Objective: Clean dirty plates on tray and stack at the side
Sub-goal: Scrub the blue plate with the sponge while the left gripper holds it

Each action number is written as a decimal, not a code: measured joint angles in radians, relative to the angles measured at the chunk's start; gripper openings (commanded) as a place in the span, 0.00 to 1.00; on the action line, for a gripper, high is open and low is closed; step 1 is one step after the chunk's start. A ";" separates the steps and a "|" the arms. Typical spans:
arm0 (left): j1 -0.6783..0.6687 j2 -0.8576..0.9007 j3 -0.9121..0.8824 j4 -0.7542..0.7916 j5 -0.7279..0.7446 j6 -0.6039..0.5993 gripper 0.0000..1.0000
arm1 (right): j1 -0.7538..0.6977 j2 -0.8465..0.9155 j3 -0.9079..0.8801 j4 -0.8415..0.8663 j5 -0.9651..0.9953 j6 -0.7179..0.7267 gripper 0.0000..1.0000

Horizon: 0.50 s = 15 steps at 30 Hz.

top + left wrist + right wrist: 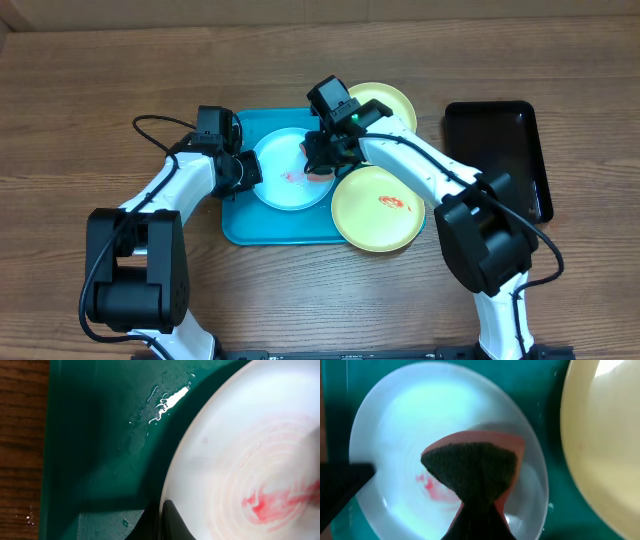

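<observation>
A light blue plate (285, 165) with a red smear (270, 505) lies on the turquoise tray (240, 225). My left gripper (248, 170) is shut on the plate's left rim, with one black finger (170, 522) lying over the edge. My right gripper (322, 155) is shut on an orange sponge with a dark scrub face (470, 465), pressed on the plate's right half (420, 415) beside the smear. A pale yellow plate (378, 208) with a red smear rests on the tray's right edge. A second yellow plate (388, 100) lies on the tray's back right corner.
A narrow black tray (495, 150) stands at the right on the wooden table. Water drops (170, 400) sit on the tray floor left of the blue plate. The near yellow plate's rim (605, 445) is close to the sponge's right.
</observation>
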 measured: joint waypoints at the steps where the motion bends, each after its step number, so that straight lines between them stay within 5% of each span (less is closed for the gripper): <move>1: 0.000 0.000 0.000 -0.002 0.002 0.000 0.04 | 0.000 0.006 0.000 0.013 0.007 0.003 0.04; 15: 0.000 0.000 0.000 -0.015 0.014 0.000 0.04 | 0.003 0.074 0.001 0.050 -0.011 0.010 0.04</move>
